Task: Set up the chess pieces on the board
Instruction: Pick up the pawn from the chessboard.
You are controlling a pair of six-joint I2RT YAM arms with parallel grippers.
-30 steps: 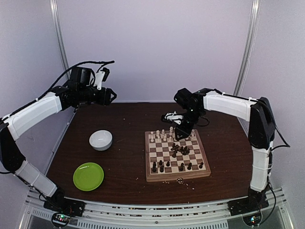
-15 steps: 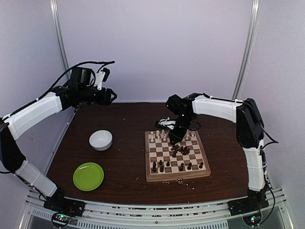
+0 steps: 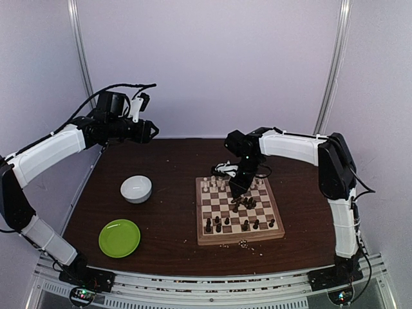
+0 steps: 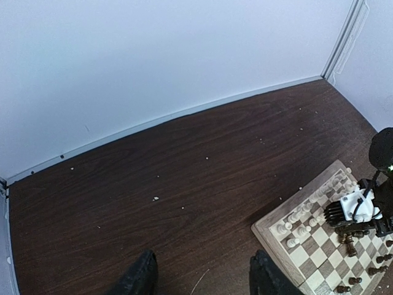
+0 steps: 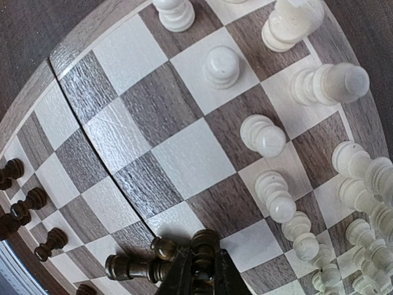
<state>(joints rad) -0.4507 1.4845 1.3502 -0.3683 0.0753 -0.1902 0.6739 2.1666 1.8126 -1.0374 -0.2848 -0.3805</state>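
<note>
Because the next placement turns on which way the dark side's home ranks lie from the fingers, start with the overhead view. The board (image 3: 222, 207) sits right of centre, with the pale chessmen (image 3: 217, 184) along its 12 o'clock edge. The dark chessmen (image 3: 232, 224) stand toward its 6 o'clock edge, with a loose knot of them mid-board. Your right gripper (image 3: 237, 188) hangs over the far-middle squares, so the dark ranks lie toward 6 o'clock from it. Your left gripper (image 3: 149, 131) is raised well apart, at about 10 o'clock from the board, which makes the right arm plainly the nearer one. From the left wrist, the two fingers (image 4: 140, 279) stand apart with nothing between them above the table (image 4: 153, 166), and the board shows only at 4 o'clock, well away. From the right wrist, the right gripper (image 5: 201, 273) looks closed on a dark chessman (image 5: 204, 241) at its tips. The piece's long axis runs roughly 12 to 6 in that view, though the frame edge cuts off part of the grip. A toppled dark piece (image 5: 130, 267) lies just beside it at 9 o'clock, its long axis running 3 to 9. Standing dark men sit at 8 o'clock and pale ones crowd 3 to 5 o'clock, so I judge your carry should head toward 8 o'clock, passing clear of the toppled piece.
</note>
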